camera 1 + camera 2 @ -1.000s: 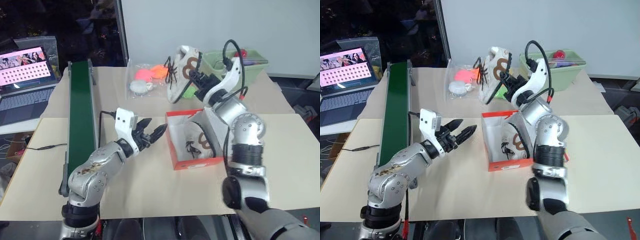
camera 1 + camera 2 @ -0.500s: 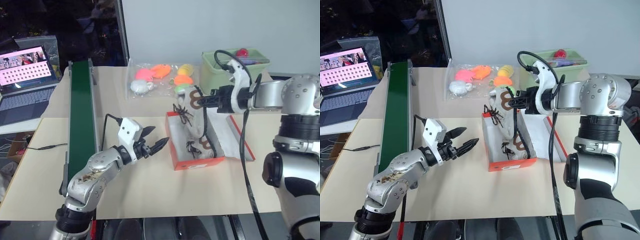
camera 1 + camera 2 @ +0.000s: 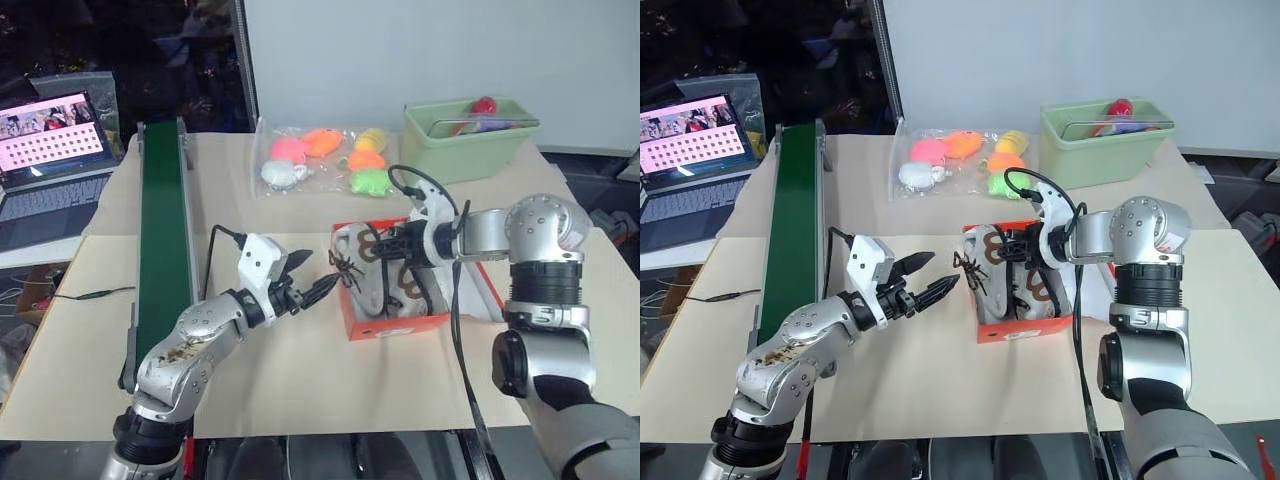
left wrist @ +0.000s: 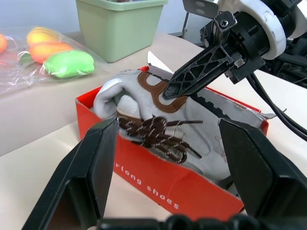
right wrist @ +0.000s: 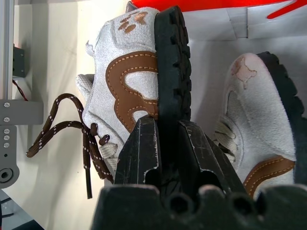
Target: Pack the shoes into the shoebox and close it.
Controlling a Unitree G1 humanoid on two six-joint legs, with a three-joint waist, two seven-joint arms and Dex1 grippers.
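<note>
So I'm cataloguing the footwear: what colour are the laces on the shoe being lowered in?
Dark brown laces, flecked with pale specks, clearest in the left wrist view.

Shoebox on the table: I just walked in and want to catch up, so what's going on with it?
The right gripper is shut on the second shoe, holding it on its side at the open red shoebox. The first shoe already lies inside. The held shoe's dark laces spill over the box's left wall. The left gripper is open beside the box, touching nothing. The lid is not yet closed.

A beige table [image 3: 300,400] stands before a white wall [image 3: 420,50] (dark window [image 3: 150,50] beside it).
</note>
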